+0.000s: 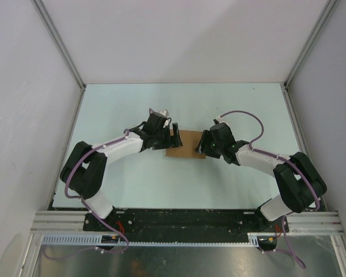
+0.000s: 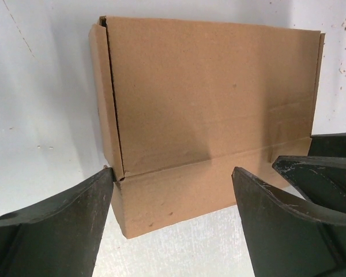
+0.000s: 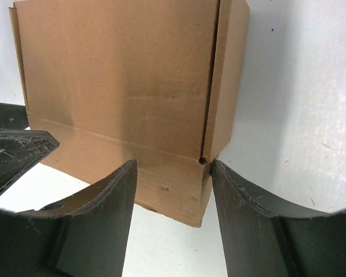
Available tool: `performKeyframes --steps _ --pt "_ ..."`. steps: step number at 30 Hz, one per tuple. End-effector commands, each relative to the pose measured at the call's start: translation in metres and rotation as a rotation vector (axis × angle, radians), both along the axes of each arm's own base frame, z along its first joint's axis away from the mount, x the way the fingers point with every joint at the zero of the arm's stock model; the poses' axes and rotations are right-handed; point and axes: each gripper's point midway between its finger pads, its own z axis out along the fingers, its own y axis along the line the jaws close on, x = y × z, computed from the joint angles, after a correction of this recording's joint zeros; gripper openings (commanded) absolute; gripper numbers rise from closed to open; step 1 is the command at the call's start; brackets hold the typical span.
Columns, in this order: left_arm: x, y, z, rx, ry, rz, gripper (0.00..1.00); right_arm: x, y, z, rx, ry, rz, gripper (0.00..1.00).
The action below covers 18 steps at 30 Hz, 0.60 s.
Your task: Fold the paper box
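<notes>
Paper box [image 1: 186,144] mid-frame on the tabletop [image 1: 184,109].
Left claw [image 2: 172,176] and right claw [image 3: 173,167] both apart, flanking its ends.

From above, my wrists cover both short ends of the paper box [image 1: 184,145]. A fingertip of my left gripper [image 1: 174,138] and one of my right gripper [image 1: 203,145] show between them. In the left wrist view my 2 fingers run off the bottom edge, and a dark slab [image 2: 320,173] hides the box's low right corner; what that slab is, I cannot tell. In the right wrist view the frame cuts off the box's top. Whether my fingers touch cardboard is unclear.
</notes>
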Motion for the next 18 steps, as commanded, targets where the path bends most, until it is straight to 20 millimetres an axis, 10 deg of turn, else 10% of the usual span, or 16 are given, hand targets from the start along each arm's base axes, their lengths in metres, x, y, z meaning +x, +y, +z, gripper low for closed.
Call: performKeyframes --steps 1,18 --pt "-0.0093 -0.0106 0.0084 -0.052 0.004 -0.027 0.88 0.0028 0.0081 0.0062 0.048 -0.012 0.008 0.59" --pt "-0.0112 -0.0108 0.0030 -0.057 0.019 -0.020 0.73 0.0056 0.0014 0.0014 0.029 -0.007 0.003 0.58"
